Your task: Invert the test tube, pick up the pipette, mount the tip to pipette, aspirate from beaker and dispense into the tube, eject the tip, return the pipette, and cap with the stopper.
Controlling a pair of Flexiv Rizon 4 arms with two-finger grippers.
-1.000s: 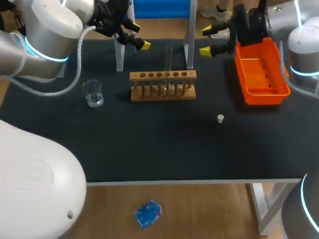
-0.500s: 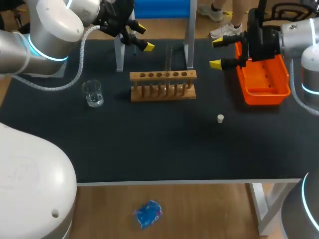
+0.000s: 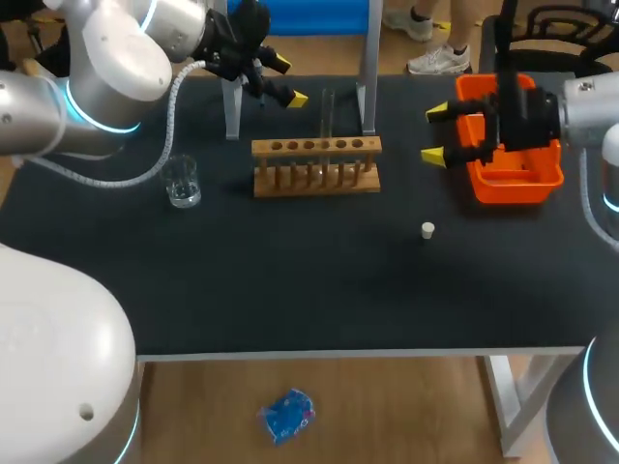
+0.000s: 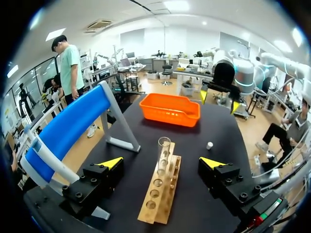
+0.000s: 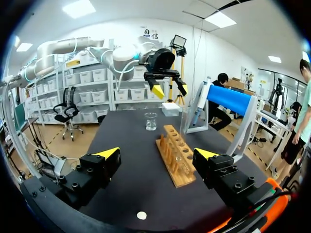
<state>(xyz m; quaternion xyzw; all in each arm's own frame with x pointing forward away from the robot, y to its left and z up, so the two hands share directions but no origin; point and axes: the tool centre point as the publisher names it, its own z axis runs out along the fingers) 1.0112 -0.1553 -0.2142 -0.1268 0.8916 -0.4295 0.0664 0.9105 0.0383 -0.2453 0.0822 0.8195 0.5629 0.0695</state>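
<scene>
Left gripper: spread wide, with nothing gripped. It is found at 11 o'clock from the wooden rack, above the far side of the table. It is just beside the left leg of the blue-topped stand.
Ahead of the left gripper: in its wrist view the rack is seen lengthwise between the two yellow tips and running on beyond them, touched by neither. The orange tray and the other arm's gripper are seen farther out.
Right gripper: spread wide, with nothing gripped. It is found at 3 o'clock from the rack. Its body is held over the orange tray and its yellow tips are pushed past the tray's left wall.
Ahead of the right gripper: in its wrist view the rack is seen out ahead, apart from both tips, with the beaker beyond it.
Test tube: stood upright in a hole of the rack, with its rim up. It is touched by neither gripper.
Beaker: set upright on the table at 9 o'clock from the rack, well apart from it.
Stopper: small and white, laid on the table at 4 o'clock from the rack and 6 o'clock from the right gripper, apart from both.
</scene>
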